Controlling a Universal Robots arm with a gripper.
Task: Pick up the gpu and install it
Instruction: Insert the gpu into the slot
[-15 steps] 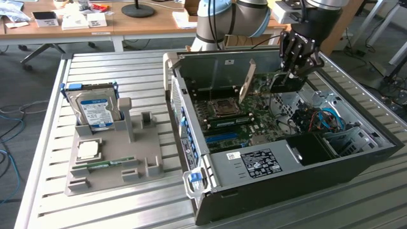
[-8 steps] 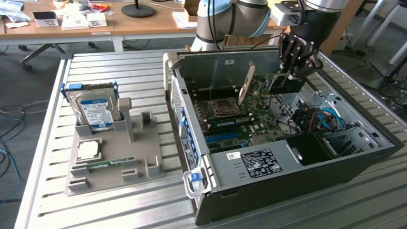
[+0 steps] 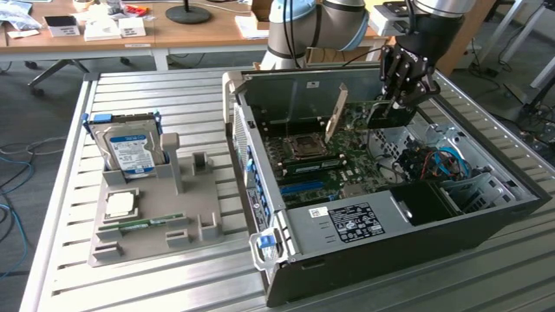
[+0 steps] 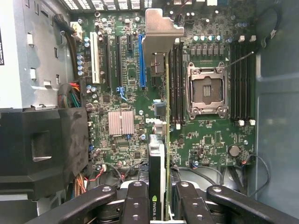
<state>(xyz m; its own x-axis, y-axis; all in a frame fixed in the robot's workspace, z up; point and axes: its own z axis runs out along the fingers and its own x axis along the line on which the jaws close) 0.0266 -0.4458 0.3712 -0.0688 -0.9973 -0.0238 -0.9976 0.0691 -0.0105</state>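
**Reporter:** Which step is this?

**Technician:** The pick-up looks done and installation is in hand. The claw (image 3: 401, 97) is clenched on the gpu (image 4: 157, 158), its fingers (image 4: 138, 200) pinching the card's two faces, inside the open computer case (image 3: 416, 240) on the tabletop (image 3: 173, 279).

**Reporter:** Where exactly is the card?

**Technician:** Directly under the claw, hanging over the motherboard (image 4: 210, 140), with its silver bracket (image 4: 161, 32) at the end far from the grip. It appears not yet seated. From the wrist it lines up just beside the blue slot (image 4: 142, 60).

**Reporter:** What does seating demand?

**Technician:** In my judgement, squaring the card's lower edge with a slot, then a straight, even press, with the bracket toward the case's rear wall.
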